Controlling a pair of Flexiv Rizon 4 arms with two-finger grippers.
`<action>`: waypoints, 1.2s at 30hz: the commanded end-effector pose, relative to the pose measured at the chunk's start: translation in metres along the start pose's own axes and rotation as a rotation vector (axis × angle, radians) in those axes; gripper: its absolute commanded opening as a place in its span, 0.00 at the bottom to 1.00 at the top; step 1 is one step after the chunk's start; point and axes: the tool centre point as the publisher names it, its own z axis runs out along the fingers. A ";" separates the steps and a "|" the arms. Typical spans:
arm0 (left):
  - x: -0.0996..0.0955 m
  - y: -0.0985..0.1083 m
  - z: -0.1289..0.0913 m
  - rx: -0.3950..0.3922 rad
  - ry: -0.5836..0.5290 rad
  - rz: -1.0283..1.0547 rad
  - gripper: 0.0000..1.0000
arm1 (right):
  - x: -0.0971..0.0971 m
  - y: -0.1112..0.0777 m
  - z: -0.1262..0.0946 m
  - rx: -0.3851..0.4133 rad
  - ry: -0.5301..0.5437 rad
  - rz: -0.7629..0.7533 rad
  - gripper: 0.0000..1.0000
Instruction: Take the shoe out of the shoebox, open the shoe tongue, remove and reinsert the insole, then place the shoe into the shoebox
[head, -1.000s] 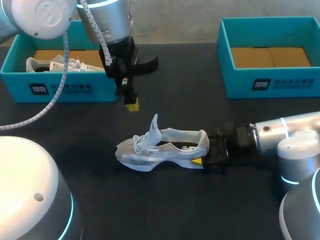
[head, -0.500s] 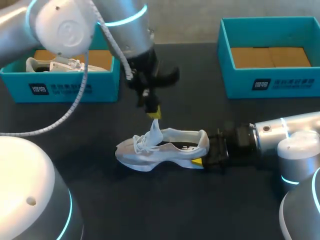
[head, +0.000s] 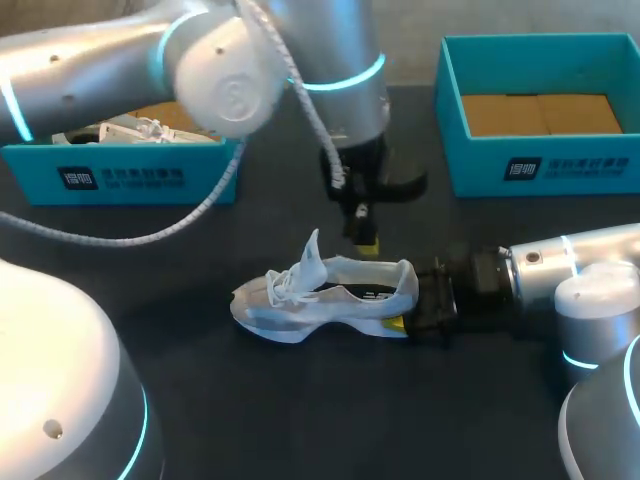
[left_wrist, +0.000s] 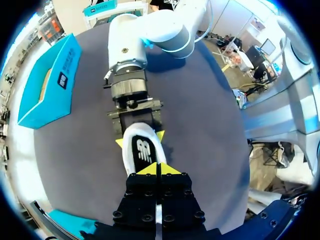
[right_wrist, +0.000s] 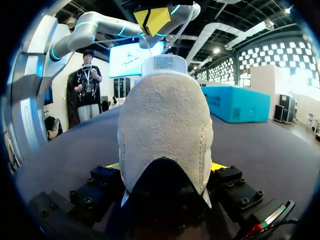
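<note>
Over the middle of the worktop (head: 200, 390) the shoe (head: 325, 297) stands on its sole. Its long axis runs across the worktop from side to side, with the toe pointing to our left and the heel to our right. That axis lines up with our right arm, which comes in low from the right and meets the shoe heel-on. The right tool (head: 408, 305) is closed on the heel. In the left wrist view one yellow tip sits on each side of the heel, with the right tool (left_wrist: 140, 139) pinching it between them. From the right wrist, the heel of the shoe (right_wrist: 165, 130) fills the gap of the right tool (right_wrist: 165, 167).

Our left tool (head: 367, 240) hangs just above the shoe's opening. It is on the heel side of the tongue (head: 311, 252), which stands up from the laces. Its two tips meet, so the left tool (left_wrist: 157, 169) is narrow and holds nothing. Straight below it in that view lies the dark insole (left_wrist: 144, 151) inside the shoe (left_wrist: 130, 157), along the shoe's own axis. The left tool (right_wrist: 155, 20) also shows above the collar from the right wrist.

We judge that the left tool is the one placed to go for the insole. The move would be downward into the opening, with the right tool steadying the heel. The insole would most likely have to come out up and back toward the heel, along the shoe's length.

One shoebox (head: 120, 175) sits well off to the far left, another shoebox (head: 540, 170) to the far right.
</note>
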 end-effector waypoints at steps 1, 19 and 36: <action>-0.013 -0.019 0.022 -0.031 0.028 -0.006 0.00 | -0.001 -0.001 0.002 0.004 0.000 0.001 0.00; -0.009 0.006 0.055 -0.021 0.028 -0.037 0.00 | -0.001 -0.001 0.002 0.004 0.000 0.001 0.00; -0.010 0.028 0.073 0.011 0.002 -0.059 0.00 | -0.001 -0.001 0.002 0.004 0.000 0.001 0.00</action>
